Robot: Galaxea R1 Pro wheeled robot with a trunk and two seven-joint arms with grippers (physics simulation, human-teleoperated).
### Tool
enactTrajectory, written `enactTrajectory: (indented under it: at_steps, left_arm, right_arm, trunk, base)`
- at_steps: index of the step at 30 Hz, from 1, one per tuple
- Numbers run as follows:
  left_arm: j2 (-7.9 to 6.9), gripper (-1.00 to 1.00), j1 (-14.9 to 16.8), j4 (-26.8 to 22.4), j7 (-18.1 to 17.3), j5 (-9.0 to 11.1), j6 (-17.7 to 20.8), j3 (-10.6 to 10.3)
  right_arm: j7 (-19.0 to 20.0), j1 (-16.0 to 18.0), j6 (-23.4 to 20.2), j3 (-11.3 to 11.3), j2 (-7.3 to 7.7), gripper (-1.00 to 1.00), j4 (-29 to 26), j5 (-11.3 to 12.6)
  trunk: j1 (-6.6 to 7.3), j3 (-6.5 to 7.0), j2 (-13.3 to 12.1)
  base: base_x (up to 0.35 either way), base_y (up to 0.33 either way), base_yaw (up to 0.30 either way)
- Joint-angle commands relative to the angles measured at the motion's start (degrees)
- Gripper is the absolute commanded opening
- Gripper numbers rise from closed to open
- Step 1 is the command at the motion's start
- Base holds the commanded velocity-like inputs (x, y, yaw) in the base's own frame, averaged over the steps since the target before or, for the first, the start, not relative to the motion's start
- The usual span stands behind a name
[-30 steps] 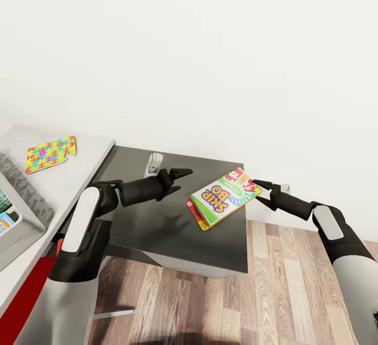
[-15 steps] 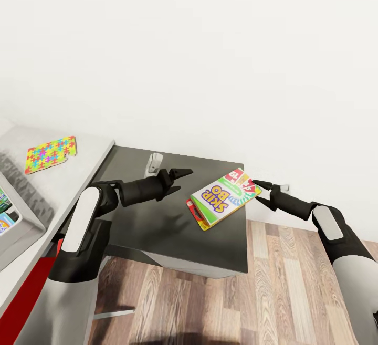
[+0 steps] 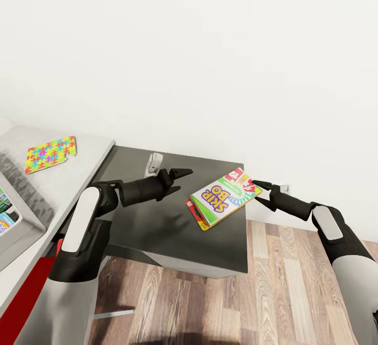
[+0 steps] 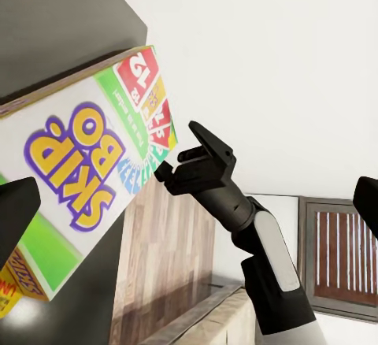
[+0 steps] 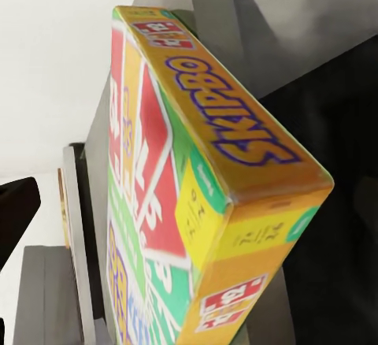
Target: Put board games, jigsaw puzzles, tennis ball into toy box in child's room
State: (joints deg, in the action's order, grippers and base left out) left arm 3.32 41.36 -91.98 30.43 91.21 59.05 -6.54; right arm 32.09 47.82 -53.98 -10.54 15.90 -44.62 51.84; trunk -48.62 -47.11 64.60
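The SKIP-BO box [image 3: 226,196] rests on the cabinet [image 3: 173,219], one corner by the open fingers of the right gripper [image 3: 258,187], not held; under it a red-edged box [image 3: 195,213] peeks out. The left gripper [image 3: 185,171] holds nothing, its fingers wide open, just beside the box on its bench side.

There is no hold yet: a corner grip on a flat box would invite it to swing or slip. I judge it best to get a firm hold of the box first, then to carry it slowly and level toward the toy box [image 3: 13,213], which sits on the bench [image 3: 79,161] well apart from the SKIP-BO box, past the left arm.

One jigsaw [image 3: 50,153] lies flat on the bench between the box and the bin, near the wall. The left arm crosses the straight path to the bin and should clear away first. The bin's near wall must be cleared before letting go.
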Motion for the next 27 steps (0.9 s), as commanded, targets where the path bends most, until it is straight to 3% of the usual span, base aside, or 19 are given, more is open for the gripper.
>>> enactTrajectory:
  at_steps: [1,19,27]
  left_arm:
    - [0.02,1.00,0.0,0.0,0.6,0.5,0.1,0.0]
    - [0.02,1.00,0.0,0.0,0.6,0.5,0.1,0.0]
    - [0.02,1.00,0.0,0.0,0.6,0.5,0.1,0.0]
  right_arm:
    - [0.3,0.0,-0.3,-0.1,-0.02,1.00,0.0,-0.2]
    - [0.5,0.1,-0.4,-0.1,-0.21,1.00,0.1,-0.3]
    - [0.6,0.1,-0.4,0.0,-1.10,1.00,0.1,-0.3]
  trunk:
    - [0.00,-0.04,0.0]
    - [0.00,-0.04,0.0]
    - [0.00,-0.04,0.0]
  base:
    - [0.000,0.000,0.000]
    - [0.000,0.000,0.000]
    - [0.000,0.000,0.000]
